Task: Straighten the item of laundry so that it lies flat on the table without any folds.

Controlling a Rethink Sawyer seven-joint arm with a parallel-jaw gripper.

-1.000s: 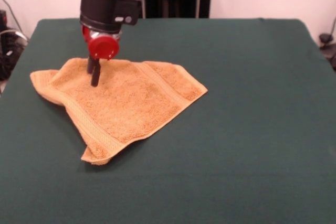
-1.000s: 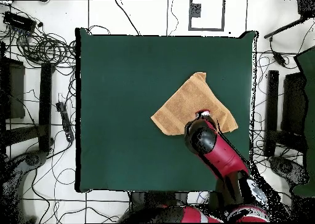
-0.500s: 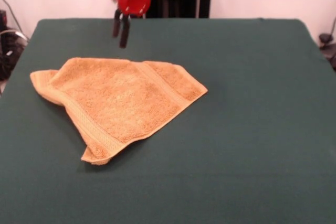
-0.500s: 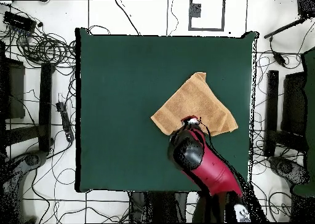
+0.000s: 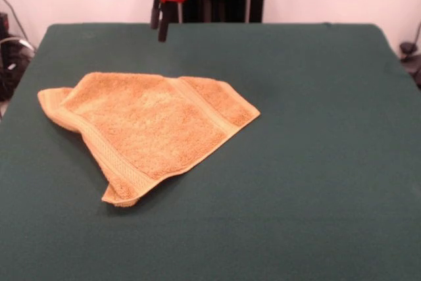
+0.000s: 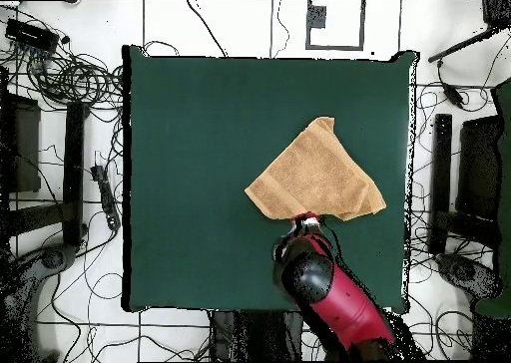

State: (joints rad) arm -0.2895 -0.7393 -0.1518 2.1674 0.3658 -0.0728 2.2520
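Item: tan terry towel [image 5: 148, 129], folded over on the green table [image 5: 316, 162], gripper [image 5: 160, 23] raised clear with fingers fully open, empty; I judged a folded corner the best pick.

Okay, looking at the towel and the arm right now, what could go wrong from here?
The towel is still folded over itself, roughly triangular, with a tucked corner at the near tip. A pinch there may grab both layers and drag the fold instead of opening it. The gripper hangs above the table, clear of the cloth, so a descent could miss the thin edge and press into the felt.
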